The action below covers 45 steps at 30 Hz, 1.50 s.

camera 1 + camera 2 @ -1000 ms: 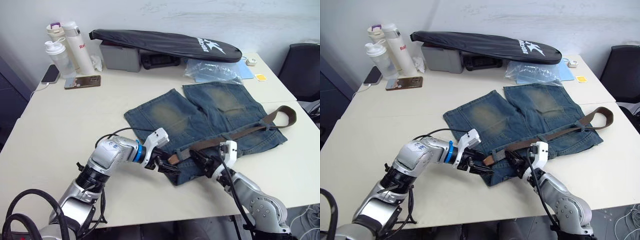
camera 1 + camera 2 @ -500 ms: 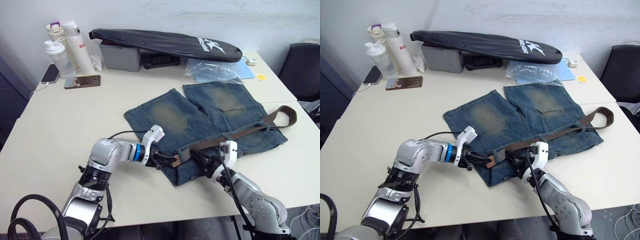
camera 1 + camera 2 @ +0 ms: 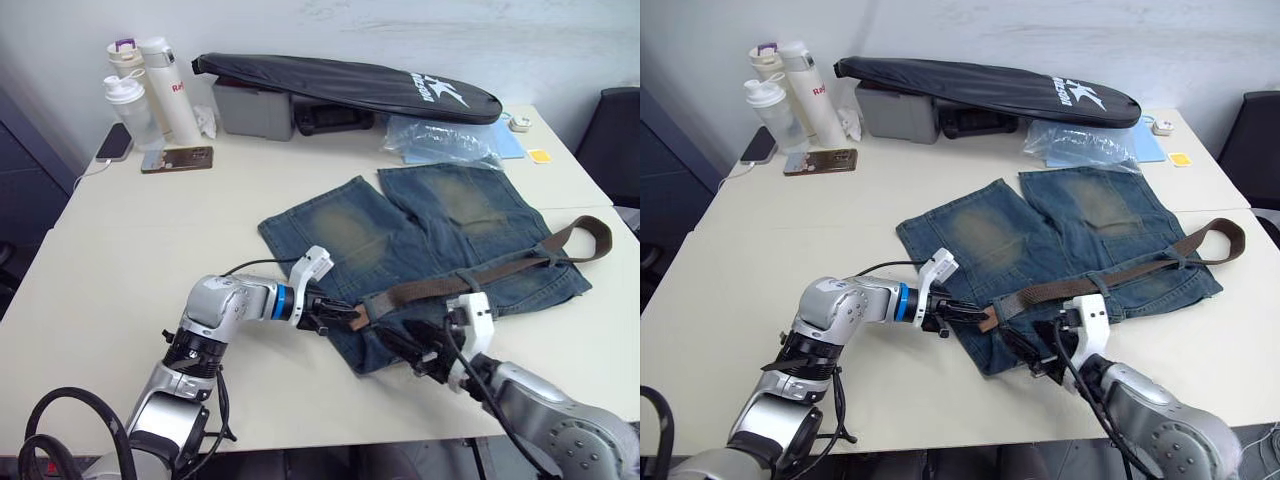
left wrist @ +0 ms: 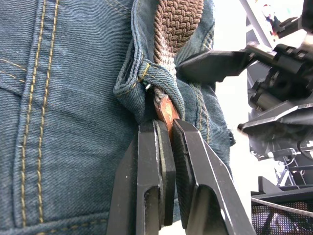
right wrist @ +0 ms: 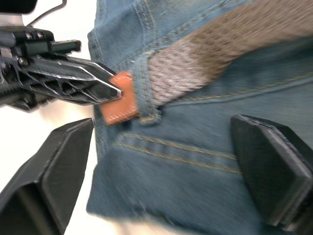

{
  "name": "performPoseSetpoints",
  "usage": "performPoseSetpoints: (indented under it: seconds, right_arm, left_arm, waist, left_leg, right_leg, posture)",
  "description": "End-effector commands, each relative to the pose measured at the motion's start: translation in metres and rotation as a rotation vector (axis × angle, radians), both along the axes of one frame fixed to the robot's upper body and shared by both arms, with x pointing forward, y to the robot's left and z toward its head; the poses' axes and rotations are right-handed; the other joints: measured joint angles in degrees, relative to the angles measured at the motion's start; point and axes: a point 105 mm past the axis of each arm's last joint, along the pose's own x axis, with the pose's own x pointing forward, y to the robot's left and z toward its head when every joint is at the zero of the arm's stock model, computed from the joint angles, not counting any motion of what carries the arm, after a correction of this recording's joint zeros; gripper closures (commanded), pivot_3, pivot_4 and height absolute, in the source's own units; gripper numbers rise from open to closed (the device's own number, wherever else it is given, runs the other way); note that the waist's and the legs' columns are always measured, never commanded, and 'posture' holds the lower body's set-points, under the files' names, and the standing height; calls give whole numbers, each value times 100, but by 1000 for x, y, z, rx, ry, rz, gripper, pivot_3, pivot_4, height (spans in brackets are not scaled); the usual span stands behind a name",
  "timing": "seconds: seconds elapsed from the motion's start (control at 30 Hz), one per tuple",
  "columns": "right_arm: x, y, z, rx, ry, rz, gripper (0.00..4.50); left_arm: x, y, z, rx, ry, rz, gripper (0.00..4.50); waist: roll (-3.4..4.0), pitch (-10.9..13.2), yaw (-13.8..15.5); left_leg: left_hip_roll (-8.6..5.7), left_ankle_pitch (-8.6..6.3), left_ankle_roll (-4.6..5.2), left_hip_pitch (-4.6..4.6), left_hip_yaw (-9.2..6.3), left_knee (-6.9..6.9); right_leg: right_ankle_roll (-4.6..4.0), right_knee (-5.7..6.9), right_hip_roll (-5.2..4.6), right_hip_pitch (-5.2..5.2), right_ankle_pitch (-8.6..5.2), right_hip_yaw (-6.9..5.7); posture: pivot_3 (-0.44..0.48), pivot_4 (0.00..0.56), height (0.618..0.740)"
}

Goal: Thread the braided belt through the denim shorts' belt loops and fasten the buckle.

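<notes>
1 braided belt [image 3: 470,276] | 1 denim shorts [image 3: 400,235] | left gripper [image 4: 164,128] jaws pinching belt tip | right gripper [image 5: 161,161] jaws spread

Left tool [image 3: 958,319] grips braided belt [image 3: 1110,273] tip at denim shorts [image 3: 1060,250] waistband; right tool [image 3: 1032,355] just beside.

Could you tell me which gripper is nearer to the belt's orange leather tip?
Left. The left gripper pinches the leather tip poking from a belt loop; the right gripper hangs open nearby.
</notes>
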Motion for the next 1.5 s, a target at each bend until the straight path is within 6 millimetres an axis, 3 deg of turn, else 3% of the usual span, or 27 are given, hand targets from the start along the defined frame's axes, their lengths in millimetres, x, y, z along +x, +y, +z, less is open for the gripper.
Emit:
performPoseSetpoints:
  seconds: [0.03,0.13,0.23,0.33,0.4,0.5,0.7,0.97,1.13,1.2,1.3,1.5]
  right_arm:
    - [0,-11,16,-152,-85,6,19]
    - [2,-23,12,-313,-55,28,19]
    - [12,-35,6,-366,-19,-33,761]
    - [23,-51,-11,-440,30,-125,2182]
    - [27,-54,-16,-438,42,-153,3050]
    - [27,-58,-39,-444,139,-185,4448]
    - [24,-61,-56,-429,223,-220,4448]
    - [24,-58,-61,-418,257,-216,4448]
    - [26,-55,-59,-411,256,-199,4448]
    - [28,-54,-57,-411,252,-193,4448]
    - [30,-50,-55,-405,247,-177,4448]
    - [32,-44,-53,-404,247,-152,4448]
  left_arm:
    - [1,-1,11,-30,-38,-23,4500]
    - [0,-2,11,-31,-41,-32,4500]
    - [-3,-1,13,-29,-48,-62,4500]
    - [-3,0,16,-33,-64,-67,4500]
    - [-2,1,17,-35,-73,-66,4500]
    - [-6,7,16,-30,-60,-66,4500]
    - [-12,36,27,-2,-49,-81,4500]
    - [-20,115,26,111,-12,-54,4500]
    - [-20,166,16,222,4,10,4500]
    - [-16,189,13,258,8,68,4500]
    - [-13,221,4,323,20,144,4500]
    - [-13,256,1,342,52,230,4500]
  waist:
    - [-9,7,-2]
    - [7,18,-2]
    - [-1,23,-5]
    - [0,23,2]
    - [2,23,4]
    - [-8,21,2]
    - [-30,4,-33]
    - [-54,-29,-59]
    - [-60,-38,-85]
    - [-64,-40,-87]
    - [-64,-42,-133]
    - [-71,-47,-181]
  left_leg:
    - [2,0,1,-1,-2,1]
    - [0,0,2,-3,2,3]
    - [9,0,3,-4,-1,4]
    - [8,2,-1,-4,0,5]
    - [5,2,-1,-6,0,9]
    - [4,2,0,-7,0,15]
    - [12,-2,3,9,1,13]
    - [11,-4,0,27,-1,-23]
    - [3,-7,10,25,-1,-45]
    - [1,-4,18,16,0,-46]
    - [1,-3,24,12,2,-53]
    - [2,1,33,17,15,-89]
  right_leg:
    - [0,-3,2,1,0,-2]
    - [0,-4,2,-2,0,3]
    - [0,-5,15,-3,0,1]
    - [0,-3,14,-4,0,3]
    - [0,-4,9,-5,0,4]
    - [2,-4,8,-1,1,4]
    - [3,0,7,10,2,4]
    - [-24,-6,-20,9,-6,-3]
    - [-88,-26,-71,5,-35,-50]
    - [-173,-35,-79,2,-71,-53]
    - [-182,-46,-84,2,-67,-56]
    - [-183,-48,-97,-11,-66,-73]
  posture:
    - [0,150,740]
    - [0,150,740]
    - [0,150,740]
    - [0,150,740]
    - [0,150,740]
    - [0,150,740]
    - [0,150,740]
    - [0,150,740]
    - [0,150,740]
    - [0,150,740]
    - [0,150,740]
    - [0,150,740]
